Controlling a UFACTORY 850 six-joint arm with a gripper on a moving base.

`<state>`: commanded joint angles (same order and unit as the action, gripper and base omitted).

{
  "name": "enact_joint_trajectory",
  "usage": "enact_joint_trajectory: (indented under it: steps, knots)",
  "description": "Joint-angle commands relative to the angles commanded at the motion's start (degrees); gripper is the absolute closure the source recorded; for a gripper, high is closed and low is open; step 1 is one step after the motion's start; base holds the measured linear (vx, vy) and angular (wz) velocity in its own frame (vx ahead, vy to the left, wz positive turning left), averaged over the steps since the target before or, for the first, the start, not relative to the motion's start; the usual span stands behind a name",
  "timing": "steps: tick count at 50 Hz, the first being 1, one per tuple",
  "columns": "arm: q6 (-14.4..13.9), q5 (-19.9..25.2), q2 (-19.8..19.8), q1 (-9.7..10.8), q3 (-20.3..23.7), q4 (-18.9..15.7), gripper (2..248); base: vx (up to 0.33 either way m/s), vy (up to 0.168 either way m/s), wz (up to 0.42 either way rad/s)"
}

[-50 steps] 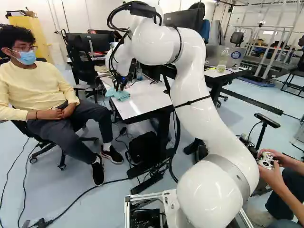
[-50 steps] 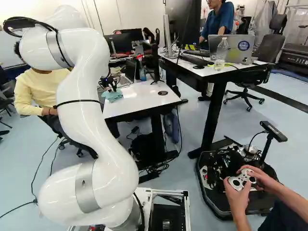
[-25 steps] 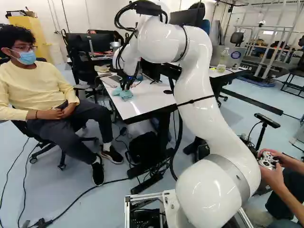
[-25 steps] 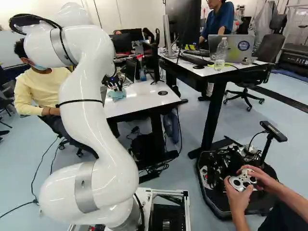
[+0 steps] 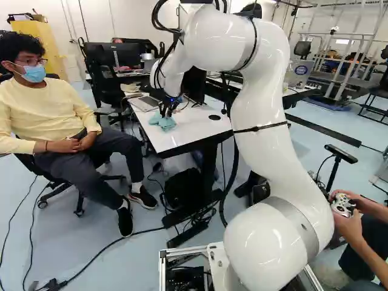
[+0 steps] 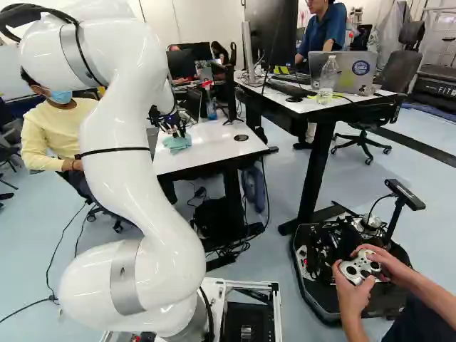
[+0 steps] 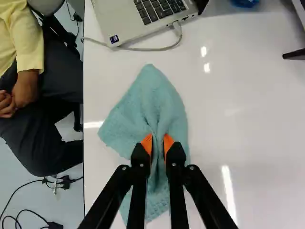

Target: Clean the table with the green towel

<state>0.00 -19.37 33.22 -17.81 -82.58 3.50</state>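
My gripper (image 5: 167, 113) stood nearly closed, its orange pads (image 7: 147, 143) pinching a raised fold of the green towel (image 7: 159, 107) from both sides. The rest of the cloth lay spread on the white table (image 7: 248, 124), one corner just beside the table's long side edge. Ahead, a strip of tabletop lay between the towel and the cable (image 7: 152, 49) plugged into the laptop (image 7: 143, 19). My widest room was across the tabletop, away from that edge, toward the round dark disc (image 6: 241, 137).
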Motion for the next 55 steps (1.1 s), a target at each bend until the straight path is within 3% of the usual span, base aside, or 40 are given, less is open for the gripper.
enact_joint_trajectory:
  steps: [13,29,43,55]
  knots:
    - [0.0,0.0,-2.37,-1.19,3.25,0.0,199,0.0,0.0,0.0]
    - [0.0,0.0,-2.88,-3.85,3.95,0.0,199,0.0,0.0,0.0]
    - [0.0,0.0,-1.01,-5.69,1.38,0.0,199,0.0,0.0,0.0]
    - [0.0,0.0,1.85,-5.76,-2.59,0.0,199,0.0,0.0,0.0]
